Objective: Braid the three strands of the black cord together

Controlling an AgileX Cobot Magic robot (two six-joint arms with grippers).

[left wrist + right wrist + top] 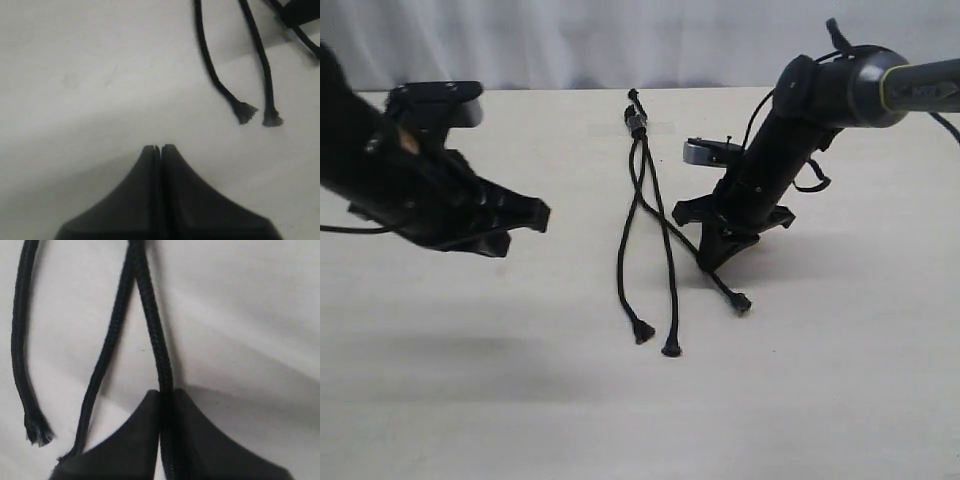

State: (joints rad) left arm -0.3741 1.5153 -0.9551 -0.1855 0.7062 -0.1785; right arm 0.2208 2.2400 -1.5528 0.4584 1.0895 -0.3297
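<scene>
The black cord lies on the pale table, its knotted, taped end (637, 122) at the far middle. Three strands run toward the front. The left strand (623, 250) ends in a flared tip (643, 333), the middle strand (667, 270) in a tip (672, 349). The right strand (692, 247) passes through my right gripper (712, 262), which is slightly open around it down at the table; its tip (743, 303) lies just beyond. In the right wrist view that strand (156, 345) enters the jaws of this gripper (166, 392). My left gripper (538, 215), (158, 147) hovers shut and empty to the left, apart from the strands.
A strip of clear tape (660, 127) holds the knotted end down. A white curtain (620, 40) hangs behind the table's far edge. The left arm's black body (400, 180) fills the left side; bare tabletop (570, 420) lies in front.
</scene>
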